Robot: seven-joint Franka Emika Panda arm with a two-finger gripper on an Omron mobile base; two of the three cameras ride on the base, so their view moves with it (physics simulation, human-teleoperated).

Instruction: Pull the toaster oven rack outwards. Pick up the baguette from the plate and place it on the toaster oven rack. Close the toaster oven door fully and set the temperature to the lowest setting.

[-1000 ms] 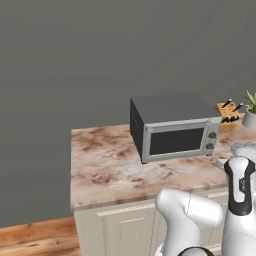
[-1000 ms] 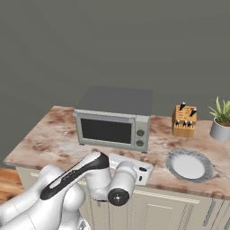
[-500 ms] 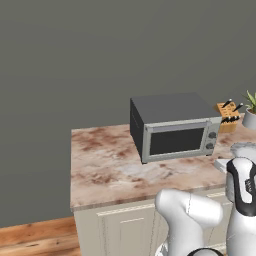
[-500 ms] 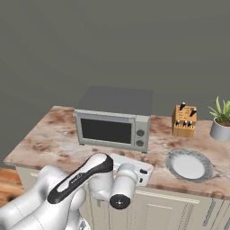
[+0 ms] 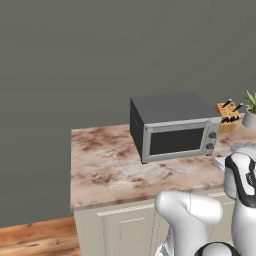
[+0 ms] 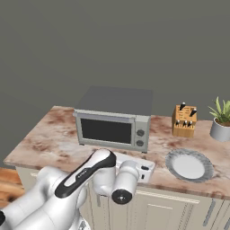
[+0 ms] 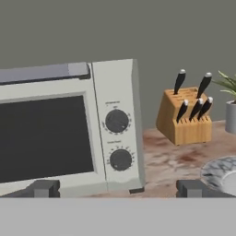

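Observation:
The toaster oven (image 6: 117,101) stands on the counter with its door (image 7: 41,138) shut upright against the front. Dark glass hides the rack, and the baguette is out of view. The plate (image 6: 188,165) lies bare to the oven's right, and its edge (image 7: 222,173) appears in the hand view. My gripper (image 7: 118,190) is open, fingertips (image 7: 44,188) far apart, low in front of the oven's lower right corner. It faces the two knobs: the upper knob (image 7: 116,121) and the lower knob (image 7: 120,160). The hand (image 6: 137,165) hovers over the counter's front edge.
A wooden knife block (image 6: 184,121) stands right of the oven, with a potted plant (image 6: 221,123) in a grey pot beyond it. The marble counter (image 5: 105,165) stretches left of the oven. A dark wall rises behind.
The forearm and elbow have shifted slightly in the base views. The hand stays before the oven, and the oven, plate and door have not moved.

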